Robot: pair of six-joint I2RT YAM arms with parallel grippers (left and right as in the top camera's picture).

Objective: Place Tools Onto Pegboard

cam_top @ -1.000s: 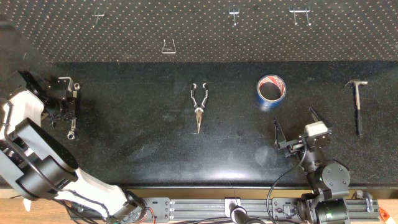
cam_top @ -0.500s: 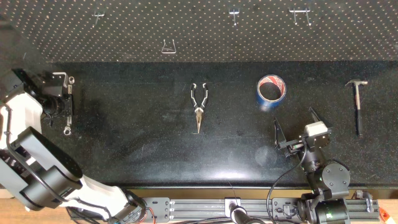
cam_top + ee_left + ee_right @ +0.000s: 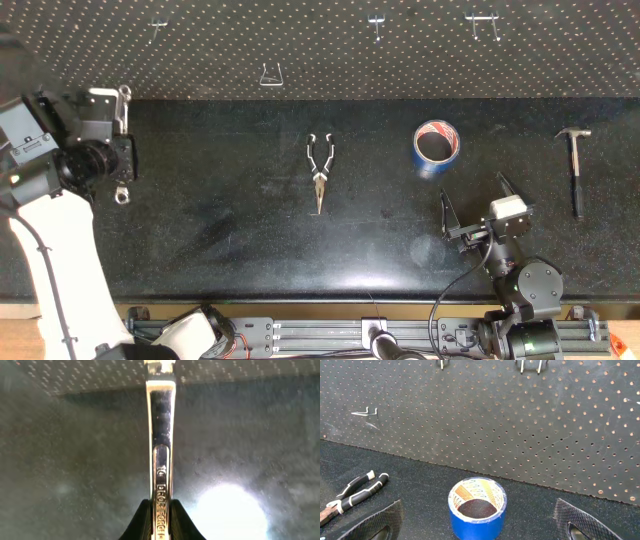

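Note:
My left gripper (image 3: 118, 150) is shut on a silver wrench (image 3: 123, 118), held off the black table at the far left, close to the pegboard (image 3: 320, 50). In the left wrist view the wrench (image 3: 160, 435) runs straight out from between the fingers (image 3: 142, 522) toward the pegboard edge. Needle-nose pliers (image 3: 320, 170) lie mid-table, a blue tape roll (image 3: 436, 147) stands right of them, and a hammer (image 3: 575, 170) lies at the far right. My right gripper (image 3: 472, 197) stands open near the front, in front of the tape roll (image 3: 477, 507), holding nothing.
Metal hooks stick out of the pegboard: one at the left (image 3: 158, 28), a triangular one (image 3: 270, 75), one in the middle (image 3: 377, 22) and a double one (image 3: 483, 22). Pliers (image 3: 350, 497) lie left of the tape in the right wrist view.
The left arm has lifted the wrench and carried it closer to the pegboard. The right arm has not moved.

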